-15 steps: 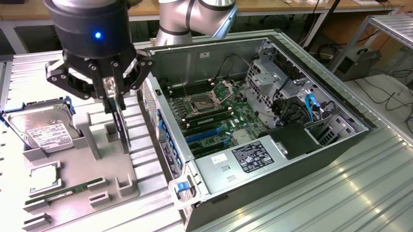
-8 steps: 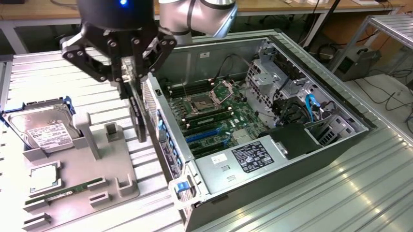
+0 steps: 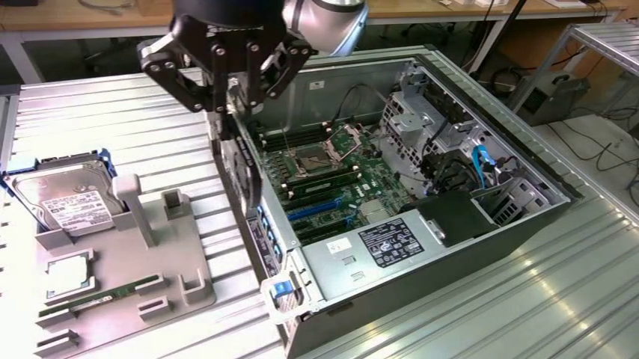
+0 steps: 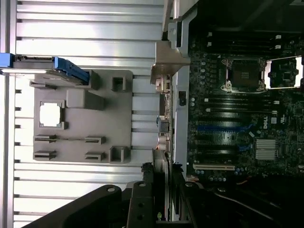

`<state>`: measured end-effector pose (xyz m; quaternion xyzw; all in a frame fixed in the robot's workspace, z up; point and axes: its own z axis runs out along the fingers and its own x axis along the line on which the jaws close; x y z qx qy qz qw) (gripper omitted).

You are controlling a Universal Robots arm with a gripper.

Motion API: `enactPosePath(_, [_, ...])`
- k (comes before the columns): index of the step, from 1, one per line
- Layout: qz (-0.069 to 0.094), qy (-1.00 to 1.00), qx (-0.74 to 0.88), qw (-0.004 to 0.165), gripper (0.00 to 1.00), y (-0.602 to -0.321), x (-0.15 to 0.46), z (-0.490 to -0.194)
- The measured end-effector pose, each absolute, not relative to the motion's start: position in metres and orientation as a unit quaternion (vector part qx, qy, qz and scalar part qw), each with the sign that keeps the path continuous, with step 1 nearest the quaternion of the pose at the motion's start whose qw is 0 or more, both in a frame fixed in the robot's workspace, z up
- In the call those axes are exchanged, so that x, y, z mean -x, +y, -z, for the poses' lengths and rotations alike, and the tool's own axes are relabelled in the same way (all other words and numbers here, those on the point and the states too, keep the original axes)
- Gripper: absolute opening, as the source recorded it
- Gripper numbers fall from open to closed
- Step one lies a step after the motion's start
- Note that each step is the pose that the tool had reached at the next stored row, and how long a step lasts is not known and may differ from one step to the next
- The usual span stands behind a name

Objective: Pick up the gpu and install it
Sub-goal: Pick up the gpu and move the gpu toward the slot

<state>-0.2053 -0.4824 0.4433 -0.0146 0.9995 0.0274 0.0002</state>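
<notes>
Item: gpu (image 3: 239,161). Thin black card; we judge it stiff, light and fragile, best held by its upper edge.
Location: hanging on edge at the rear wall of the open computer case (image 3: 429,299), above the table (image 3: 110,120).
End effector (image 3: 232,101): closed narrowly on the card's top edge.

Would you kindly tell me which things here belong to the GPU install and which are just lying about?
Job in hand: gpu, held in the gripper; open computer case; motherboard.
Lying about: hard drive; memory stick; grey tray under them.
</notes>
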Motion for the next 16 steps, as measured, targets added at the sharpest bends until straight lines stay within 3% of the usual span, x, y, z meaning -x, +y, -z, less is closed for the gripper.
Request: enactPosePath(16, [-0.026,1.0,0.015,-0.001,0.26,-0.475,0.122,-0.427])
